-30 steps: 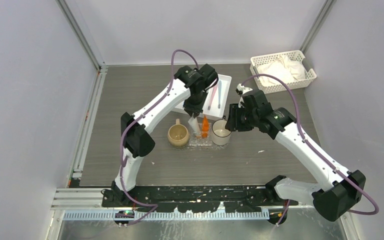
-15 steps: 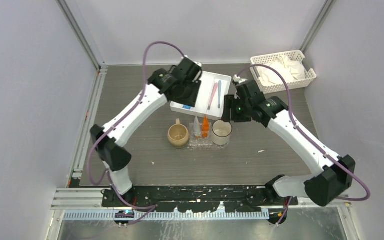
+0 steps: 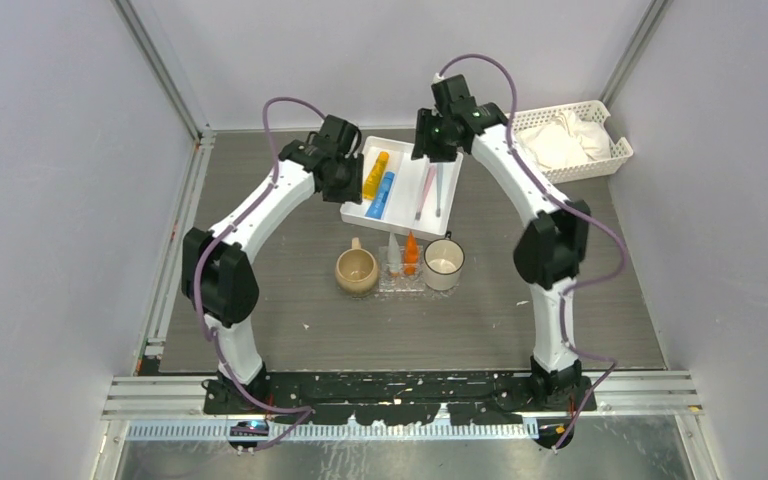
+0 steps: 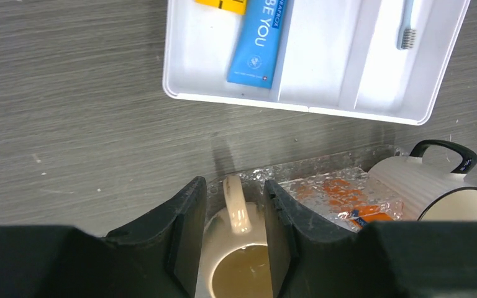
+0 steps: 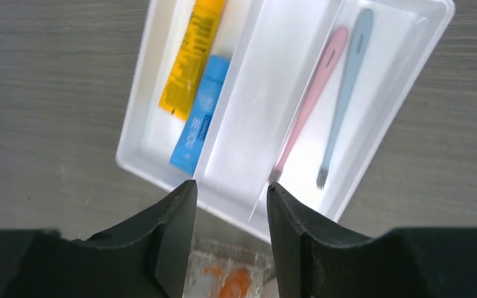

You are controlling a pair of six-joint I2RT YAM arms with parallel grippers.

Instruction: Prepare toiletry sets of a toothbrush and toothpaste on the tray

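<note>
The clear tray lies between two mugs. On it rests an orange toothpaste beside a pale slim item that I cannot make out. Yellow toothpaste and blue toothpaste lie in the white compartment tray, with a pink toothbrush and a blue toothbrush. My left gripper hovers open and empty at that tray's left edge. My right gripper hangs open and empty above its far side. The right wrist view shows the pink toothbrush and blue toothpaste below.
A beige mug stands left of the clear tray and a white mug right of it. A white slotted basket with cloth sits at the back right. Metal frame posts run along both back corners.
Both arms have swung away from the clear tray to the back, over the white compartment tray. The left gripper let go of the pale item and opened.
</note>
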